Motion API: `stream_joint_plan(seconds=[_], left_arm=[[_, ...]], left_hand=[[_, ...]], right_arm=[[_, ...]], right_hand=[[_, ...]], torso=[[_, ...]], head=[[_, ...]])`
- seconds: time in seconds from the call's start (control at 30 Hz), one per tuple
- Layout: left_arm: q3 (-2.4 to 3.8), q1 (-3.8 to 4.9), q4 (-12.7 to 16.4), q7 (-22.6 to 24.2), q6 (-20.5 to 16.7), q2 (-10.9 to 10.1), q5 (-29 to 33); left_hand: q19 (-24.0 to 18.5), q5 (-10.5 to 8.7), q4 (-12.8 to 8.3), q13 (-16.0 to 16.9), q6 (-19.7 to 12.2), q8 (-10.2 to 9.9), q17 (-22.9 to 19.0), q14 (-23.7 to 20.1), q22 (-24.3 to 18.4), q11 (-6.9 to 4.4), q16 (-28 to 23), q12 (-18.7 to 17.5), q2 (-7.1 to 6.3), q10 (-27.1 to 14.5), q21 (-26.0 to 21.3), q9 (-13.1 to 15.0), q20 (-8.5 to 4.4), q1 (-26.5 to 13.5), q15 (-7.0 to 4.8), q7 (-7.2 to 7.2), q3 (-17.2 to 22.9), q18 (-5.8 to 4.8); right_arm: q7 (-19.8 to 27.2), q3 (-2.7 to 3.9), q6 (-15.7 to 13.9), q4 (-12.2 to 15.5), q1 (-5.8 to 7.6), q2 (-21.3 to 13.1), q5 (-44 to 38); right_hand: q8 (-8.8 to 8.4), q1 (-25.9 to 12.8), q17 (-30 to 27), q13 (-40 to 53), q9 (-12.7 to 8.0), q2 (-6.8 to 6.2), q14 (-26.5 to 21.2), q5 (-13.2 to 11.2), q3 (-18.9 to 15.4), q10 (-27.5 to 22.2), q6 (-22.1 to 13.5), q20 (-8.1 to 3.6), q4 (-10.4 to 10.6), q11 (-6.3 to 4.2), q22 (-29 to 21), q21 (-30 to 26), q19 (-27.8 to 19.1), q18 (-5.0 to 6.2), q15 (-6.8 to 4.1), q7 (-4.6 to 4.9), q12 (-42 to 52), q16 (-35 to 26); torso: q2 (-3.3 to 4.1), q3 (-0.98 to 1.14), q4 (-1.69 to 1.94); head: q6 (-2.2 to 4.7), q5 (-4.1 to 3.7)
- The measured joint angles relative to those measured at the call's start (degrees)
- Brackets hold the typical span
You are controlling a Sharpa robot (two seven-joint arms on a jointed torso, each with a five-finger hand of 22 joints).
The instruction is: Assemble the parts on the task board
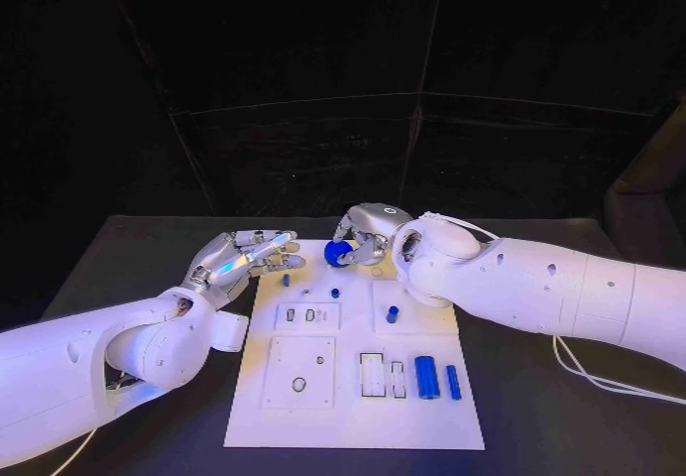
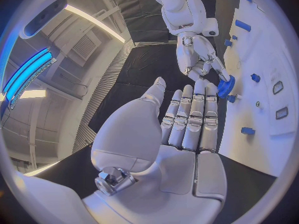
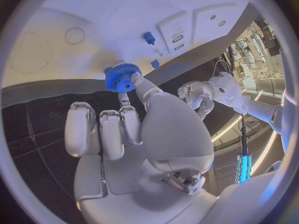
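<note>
While the right hand (image 1: 369, 236) pinches the gear (image 1: 337, 254) by its toothed rim, judged light, rigid and slippery, the left hand (image 1: 246, 256) hovers empty, fingers (image 2: 193, 115) straight.

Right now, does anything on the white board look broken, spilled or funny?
Nothing stands out. The board lies flat and looks undamaged, and the two blue cylinders near its right edge lie neatly side by side. The right hand holds a blue gear at the board's far end, and the left hand is beside it, holding nothing.

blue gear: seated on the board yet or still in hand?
In hand. The right hand pinches the blue toothed gear at the far end of the white task board; whether it touches the board, cannot tell.
</note>
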Motion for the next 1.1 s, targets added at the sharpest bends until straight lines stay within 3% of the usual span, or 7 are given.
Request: stream_joint_plan(seconds=[0.3,0.73,0.83,0.9,1.03,1.1], left_arm=[[0.01,0.01,0.1,0.0,0.0,0.0,0.0],[0.01,0.02,0.0,0.0,0.0,0.2,0.0],[0.01,0.02,0.0,0.0,0.0,0.2,0.0],[0.01,0.02,0.0,0.0,0.0,0.2,0.0],[0.01,0.02,0.0,0.0,0.0,0.2,0.0],[0.02,0.02,0.0,0.0,0.0,0.2,0.0]], left_hand=[[0.0,0.0,-0.2,0.0,0.0,0.0,0.0,0.0,-0.1,0.21,0.0,-0.3,0.0,0.2,0.0,0.0,0.0,0.0,0.0,0.0,0.2,0.0],[0.0,0.0,-0.2,0.0,0.0,0.0,0.0,0.0,-0.1,0.21,0.0,-0.3,0.0,0.2,0.0,0.0,0.0,0.0,0.0,0.0,0.2,0.0],[0.0,0.0,-0.2,0.0,0.0,0.0,0.0,0.0,-0.1,0.21,0.0,-0.3,0.0,0.2,0.0,0.0,0.0,0.0,0.0,0.0,0.2,0.0],[0.0,0.0,-0.2,0.0,0.0,0.0,0.0,0.0,-0.1,0.21,0.0,-0.3,0.0,0.2,0.0,0.0,0.0,0.0,0.0,0.0,0.2,0.0],[0.0,0.0,-0.2,0.0,0.0,0.0,0.0,0.0,-0.1,0.21,0.0,-0.3,0.0,0.2,0.0,0.0,0.0,0.0,0.0,0.0,0.2,0.0],[0.0,0.0,-0.2,0.0,0.0,0.0,0.0,0.0,-0.1,0.21,0.0,-0.3,0.0,0.2,0.0,0.0,0.0,0.0,0.0,0.0,0.2,0.0]], right_arm=[[-0.4,-0.05,0.3,-2.8,-1.37,3.4,-0.8],[-1.5,0.0,2.1,-5.3,-1.71,5.5,-1.5],[-1.7,0.0,2.4,-5.5,-1.71,5.7,-1.6],[-1.8,0.01,2.5,-5.7,-1.71,5.9,-1.6],[-2.1,-0.05,2.9,-6.1,-1.83,6.2,-1.7],[-2.2,-0.06,3.1,-6.2,-1.85,6.2,-1.7]], right_hand=[[-0.53,-0.7,0.0,0.0,0.0,-0.03,0.0,0.7,0.3,0.0,0.0,0.0,0.2,0.0,0.0,0.2,0.0,0.0,0.01,0.0,-0.2,0.0],[-1.22,-1.2,0.0,0.0,0.0,-0.47,0.0,1.4,0.4,-0.1,0.4,0.0,0.1,0.1,0.1,0.2,0.0,0.01,0.02,-0.01,-0.5,0.0],[-2.03,-1.5,0.0,0.0,0.0,-0.8,0.0,1.4,0.7,-0.4,0.5,0.0,0.1,0.4,0.1,0.2,0.0,0.01,0.02,-0.08,-0.8,0.0],[-3.7,-2.3,0.0,0.0,0.0,-1.63,0.1,1.6,0.8,-0.9,0.7,0.0,0.2,0.9,0.1,0.2,0.0,0.01,0.37,-0.03,-1.3,0.0],[-5.6,-4.1,0.0,0.0,0.1,-2.62,0.1,0.8,-1.1,-1.5,-4.3,0.81,0.6,1.49,-0.1,0.2,0.0,0.01,1.06,0.38,-2.1,0.0],[-5.74,-4.6,0.0,0.0,-0.1,-3.13,0.1,0.3,-1.9,-1.6,-6.0,0.83,1.0,1.56,-0.1,0.2,0.0,0.01,1.16,0.49,-2.2,0.0]], torso=[[0.03,0.07,-0.09],[0.05,0.18,-0.27],[0.05,0.2,-0.35],[0.05,0.21,-0.36],[0.05,0.21,-0.34],[0.04,0.21,-0.29]], head=[[-0.27,0.37],[-0.4,0.58],[-0.42,0.59],[-0.42,0.59],[-0.45,0.51],[-0.46,0.43]])
